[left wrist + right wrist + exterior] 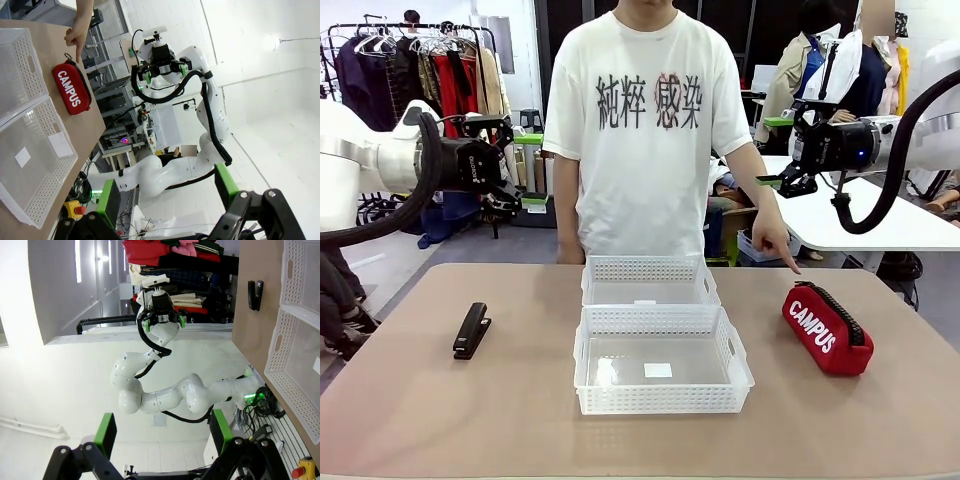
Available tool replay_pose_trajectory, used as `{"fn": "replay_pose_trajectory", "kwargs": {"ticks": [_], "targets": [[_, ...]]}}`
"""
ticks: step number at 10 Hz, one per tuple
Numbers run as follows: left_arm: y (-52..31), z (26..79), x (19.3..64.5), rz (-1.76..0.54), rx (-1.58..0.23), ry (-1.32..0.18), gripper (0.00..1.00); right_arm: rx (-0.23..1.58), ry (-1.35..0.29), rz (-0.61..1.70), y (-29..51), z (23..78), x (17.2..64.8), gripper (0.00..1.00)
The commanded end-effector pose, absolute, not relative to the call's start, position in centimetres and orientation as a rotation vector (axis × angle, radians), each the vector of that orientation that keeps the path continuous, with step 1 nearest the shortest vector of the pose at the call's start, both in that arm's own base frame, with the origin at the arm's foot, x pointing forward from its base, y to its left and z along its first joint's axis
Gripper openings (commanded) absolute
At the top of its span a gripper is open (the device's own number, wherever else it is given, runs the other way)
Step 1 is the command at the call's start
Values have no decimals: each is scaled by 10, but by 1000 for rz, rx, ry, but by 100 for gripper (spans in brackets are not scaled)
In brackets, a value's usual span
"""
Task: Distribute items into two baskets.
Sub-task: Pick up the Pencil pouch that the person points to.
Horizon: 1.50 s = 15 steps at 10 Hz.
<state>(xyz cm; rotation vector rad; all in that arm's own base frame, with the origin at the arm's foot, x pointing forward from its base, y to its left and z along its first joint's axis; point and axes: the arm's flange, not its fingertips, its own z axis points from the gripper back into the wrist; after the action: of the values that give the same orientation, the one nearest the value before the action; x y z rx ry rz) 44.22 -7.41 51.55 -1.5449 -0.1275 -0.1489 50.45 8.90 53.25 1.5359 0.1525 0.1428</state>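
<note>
**A:** What colours do you read?
**B:** I see a red pouch (827, 330), white "CAMPUS" lettering, black zip; black stapler (472, 329); near basket (660, 400) and far basket (648, 268) both white, lattice-walled; tan table (450, 420).
**A:** The shirt?
**B:** White T-shirt (645, 180), black characters.

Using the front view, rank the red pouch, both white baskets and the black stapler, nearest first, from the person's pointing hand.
1. Red zippered fabric CAMPUS pouch, right side, by the person's pointing hand.
2. Far white perforated plastic basket, centre.
3. Near white perforated plastic basket, centre front.
4. Black stapler, far left.
</note>
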Motion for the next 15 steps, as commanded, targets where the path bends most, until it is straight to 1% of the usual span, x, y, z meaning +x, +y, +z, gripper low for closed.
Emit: {"fn": "replay_pose_trajectory", "kwargs": {"ticks": [1,10,11,12,13,15], "targets": [[-73,518,441,-154,-1541,-131,100,1538,156,137,89,534,504,100],[-73,518,441,-154,-1541,-131,100,1536,152,143,89,533,505,100],[-73,518,441,-154,-1541,-131,100,1436,145,130,102,532,502,100],[-73,518,441,-154,-1541,-131,100,1306,177,141,105,540,501,100],[-73,518,441,-154,-1541,-131,100,1202,169,155,104,549,504,100],[-73,518,441,-154,-1541,-131,100,1028,158,173,107,563,500,100]]}}
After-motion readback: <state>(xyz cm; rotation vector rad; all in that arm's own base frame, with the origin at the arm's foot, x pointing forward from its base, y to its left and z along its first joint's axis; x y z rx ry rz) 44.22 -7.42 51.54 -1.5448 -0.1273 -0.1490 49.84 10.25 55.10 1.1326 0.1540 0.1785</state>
